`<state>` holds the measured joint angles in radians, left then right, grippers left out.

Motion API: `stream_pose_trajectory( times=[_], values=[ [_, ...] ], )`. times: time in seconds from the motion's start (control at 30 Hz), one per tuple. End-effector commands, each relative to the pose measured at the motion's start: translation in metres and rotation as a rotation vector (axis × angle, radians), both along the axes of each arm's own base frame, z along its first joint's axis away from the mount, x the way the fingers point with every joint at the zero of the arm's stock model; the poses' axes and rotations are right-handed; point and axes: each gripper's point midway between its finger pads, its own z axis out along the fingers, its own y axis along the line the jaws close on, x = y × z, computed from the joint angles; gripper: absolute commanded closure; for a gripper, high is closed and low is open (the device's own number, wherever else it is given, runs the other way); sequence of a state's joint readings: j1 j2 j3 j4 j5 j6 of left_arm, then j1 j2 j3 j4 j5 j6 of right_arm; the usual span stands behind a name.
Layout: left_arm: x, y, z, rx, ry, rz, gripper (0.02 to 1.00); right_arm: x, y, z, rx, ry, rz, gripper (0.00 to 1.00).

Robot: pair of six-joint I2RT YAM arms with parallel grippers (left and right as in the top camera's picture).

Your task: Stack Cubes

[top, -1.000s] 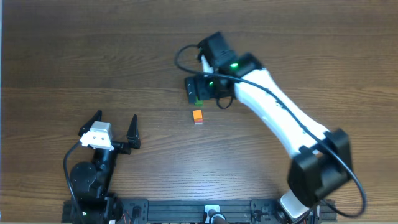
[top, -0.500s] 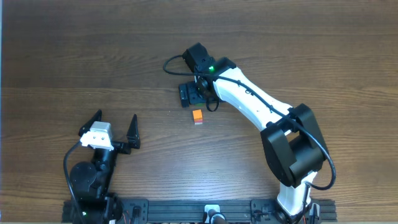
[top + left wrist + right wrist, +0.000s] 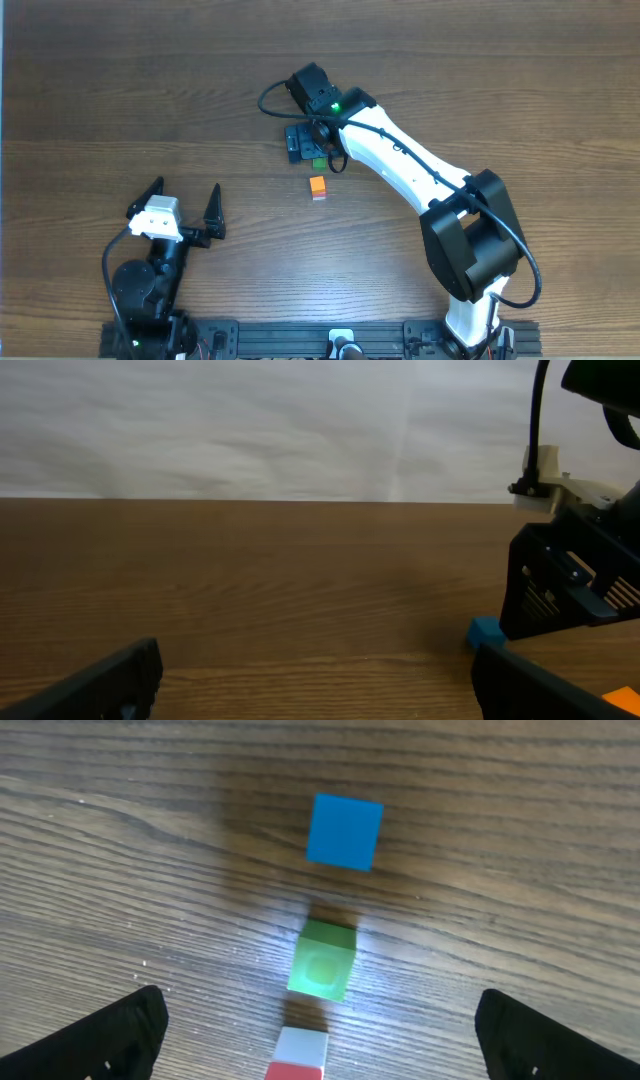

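Blue cube (image 3: 487, 632) on table (image 3: 250, 590) beside right gripper (image 3: 558, 600); orange cube (image 3: 626, 699) near.

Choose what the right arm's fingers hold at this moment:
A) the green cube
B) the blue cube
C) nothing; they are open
C: the right gripper has its fingers wide apart with nothing between them, and the blue cube and the green cube lie on the table below.

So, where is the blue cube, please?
In the right wrist view, the blue cube sits on the table by the right pincer, close to the green cube but not touching.
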<state>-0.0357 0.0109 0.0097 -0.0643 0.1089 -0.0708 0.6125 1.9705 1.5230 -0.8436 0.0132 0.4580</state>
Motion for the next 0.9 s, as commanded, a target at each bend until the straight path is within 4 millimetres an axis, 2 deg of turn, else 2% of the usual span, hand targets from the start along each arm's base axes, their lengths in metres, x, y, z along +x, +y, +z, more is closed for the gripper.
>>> stream_pose_trajectory(
  times=[0.03,0.17,0.47,0.63,0.73,0.9],
  values=[
    [0.0,0.0,-0.002,0.01,0.001,-0.006,0.018,0.002,-0.003,-0.008,-0.032,0.016,-0.029,0.009],
    [0.0,0.0,-0.002,0.01,0.001,-0.006,0.018,-0.002,-0.003,-0.023,-0.053,0.068,-0.025,0.009],
    [0.0,0.0,-0.002,0.01,0.001,-0.006,0.02,0.004,0.003,-0.038,-0.086,0.128,-0.031,0.007],
    [0.0,0.0,-0.002,0.01,0.001,-0.006,0.018,0.004,0.003,-0.039,-0.086,0.13,-0.034,0.007],
    [0.0,0.0,-0.002,0.01,0.001,-0.006,0.018,0.002,0.002,-0.04,-0.092,0.138,-0.034,0.095],
    [0.0,0.0,-0.002,0.01,0.001,-0.006,0.018,0.001,0.001,-0.04,-0.095,0.141,-0.034,0.08]
  ],
)
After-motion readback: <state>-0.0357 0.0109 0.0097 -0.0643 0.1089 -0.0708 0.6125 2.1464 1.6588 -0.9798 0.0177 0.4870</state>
